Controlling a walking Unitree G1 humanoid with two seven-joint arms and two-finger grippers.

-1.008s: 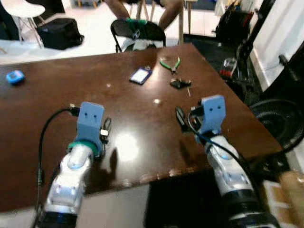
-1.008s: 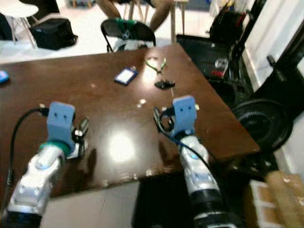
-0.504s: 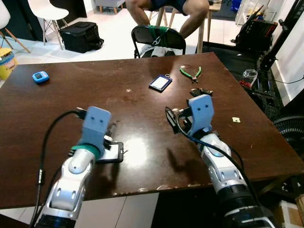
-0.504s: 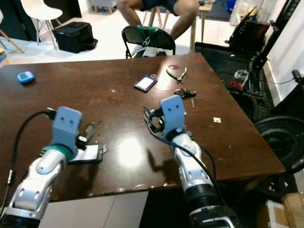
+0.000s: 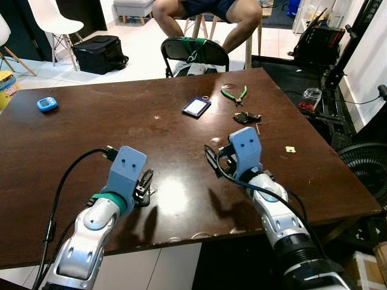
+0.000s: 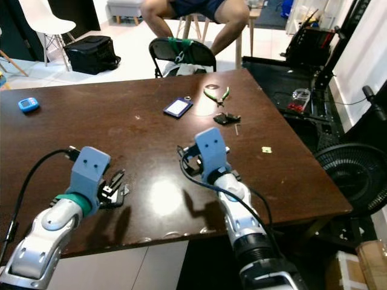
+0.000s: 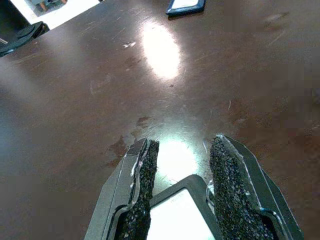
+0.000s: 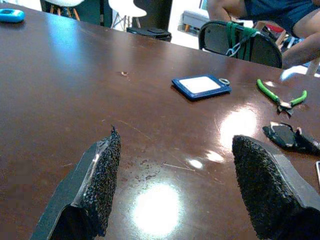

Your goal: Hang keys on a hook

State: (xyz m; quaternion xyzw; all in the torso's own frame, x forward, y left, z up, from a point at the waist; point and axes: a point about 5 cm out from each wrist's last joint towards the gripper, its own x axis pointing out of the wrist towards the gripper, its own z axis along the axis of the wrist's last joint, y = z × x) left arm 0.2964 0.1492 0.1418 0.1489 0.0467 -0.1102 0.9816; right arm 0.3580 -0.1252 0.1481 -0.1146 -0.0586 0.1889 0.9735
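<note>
A small black bunch of keys (image 5: 247,117) lies on the dark brown table (image 5: 91,139) toward its far right, also in the right wrist view as keys (image 8: 290,136). My right gripper (image 5: 213,161) hovers low over the table's middle, well short of the keys, open with nothing between its fingers (image 8: 102,175). My left gripper (image 5: 144,185) sits near the table's front edge. In the left wrist view the left gripper (image 7: 182,165) is shut on a black-framed white card (image 7: 182,217).
A blue card holder (image 5: 197,107) and green pliers (image 5: 234,93) lie beyond the keys. A blue gadget (image 5: 46,104) sits far left. A person (image 5: 199,12) sits behind a black chair (image 5: 193,51). A fan (image 5: 369,169) stands right of the table.
The whole view has shifted as the camera moved. The black-framed card that lay flat beside the left gripper now sits between its fingers. The right gripper stays open.
</note>
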